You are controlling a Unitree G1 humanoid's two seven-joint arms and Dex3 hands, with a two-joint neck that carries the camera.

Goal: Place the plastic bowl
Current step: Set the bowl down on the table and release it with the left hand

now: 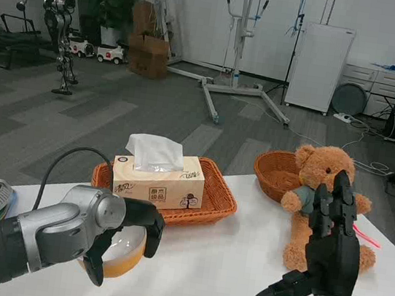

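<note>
Item: plastic bowl (126,254), orange-yellow, clamped at its rim by my left robot hand (127,230), just in front of the tissue box (157,179), close above the white surface (210,267).
Right robot hand (327,247): raised, fingers apart, empty, before the teddy bear (321,184).
Handling: I judge it best to lower the bowl level, then release once it sits flat.
Room: grey floor beyond the tissue box; white cabinet far behind.

forearms: silver, ribbed black cuffs | left hand (126,237): black | right hand (327,247): black | cable: black loop
</note>
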